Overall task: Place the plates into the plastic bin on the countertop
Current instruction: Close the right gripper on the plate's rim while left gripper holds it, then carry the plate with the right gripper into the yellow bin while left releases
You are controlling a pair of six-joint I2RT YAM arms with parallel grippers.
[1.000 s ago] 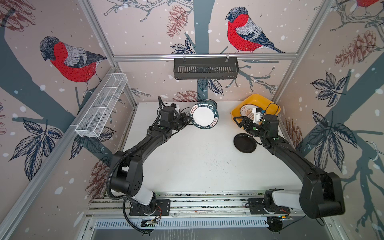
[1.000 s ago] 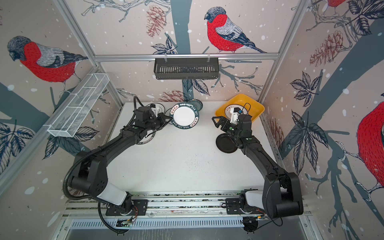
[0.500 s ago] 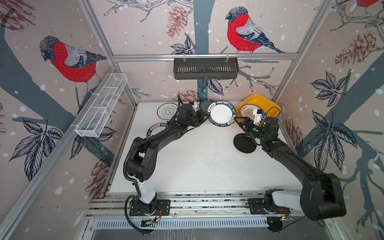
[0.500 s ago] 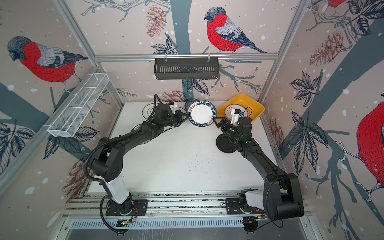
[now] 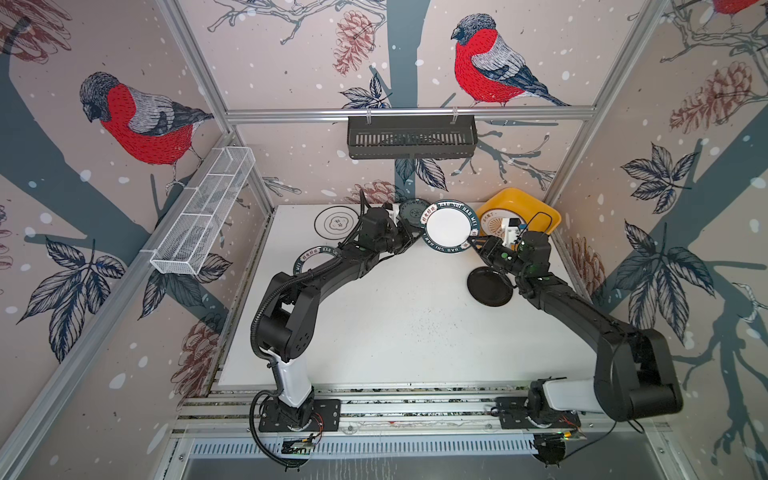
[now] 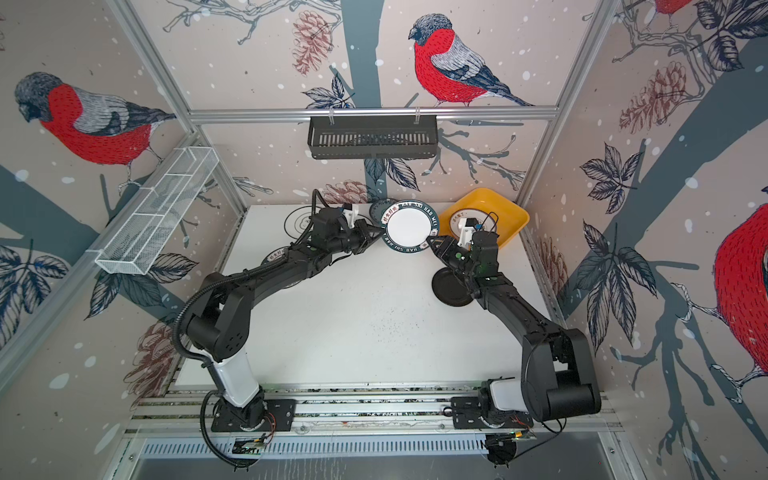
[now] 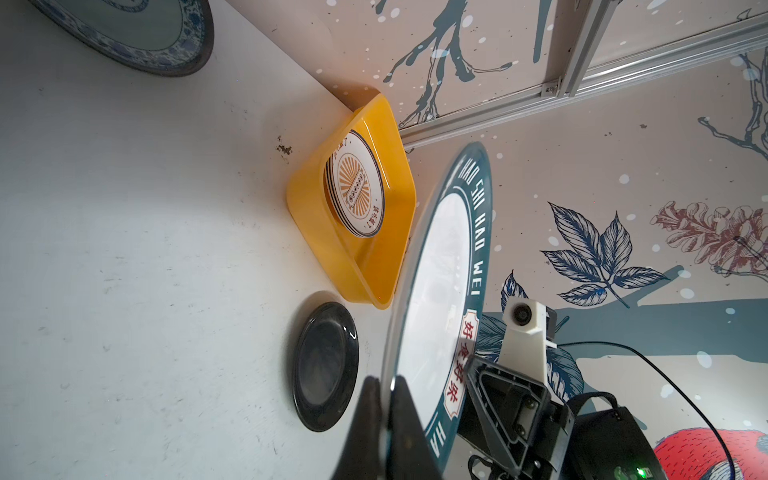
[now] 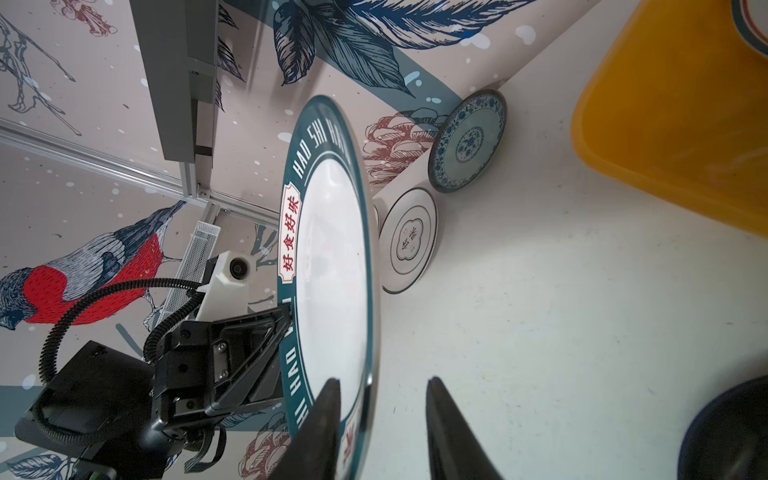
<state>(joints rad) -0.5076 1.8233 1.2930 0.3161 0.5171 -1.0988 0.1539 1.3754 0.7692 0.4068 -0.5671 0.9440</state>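
Note:
My left gripper (image 7: 384, 380) is shut on the rim of a white plate with a dark lettered rim (image 5: 451, 226), held in the air beside the yellow plastic bin (image 5: 515, 195). My right gripper (image 8: 382, 380) straddles that plate's (image 8: 332, 270) opposite rim; one finger lies on its face, the other stands off below with a gap. A sunburst plate (image 7: 357, 183) lies in the bin. On the countertop (image 5: 395, 324) lie a black plate (image 5: 490, 286), a teal plate (image 8: 467, 141), a thin-rimmed plate (image 5: 332, 222) and another lettered-rim plate (image 5: 309, 257), partly under the left arm.
A black slatted basket (image 5: 411, 137) hangs on the back rail. A white wire rack (image 5: 203, 212) hangs on the left wall. The bin sits in the back right corner against the aluminium framing.
The left arm has carried the lettered-rim plate rightwards to beside the bin. The right gripper's jaws have narrowed around the plate's rim.

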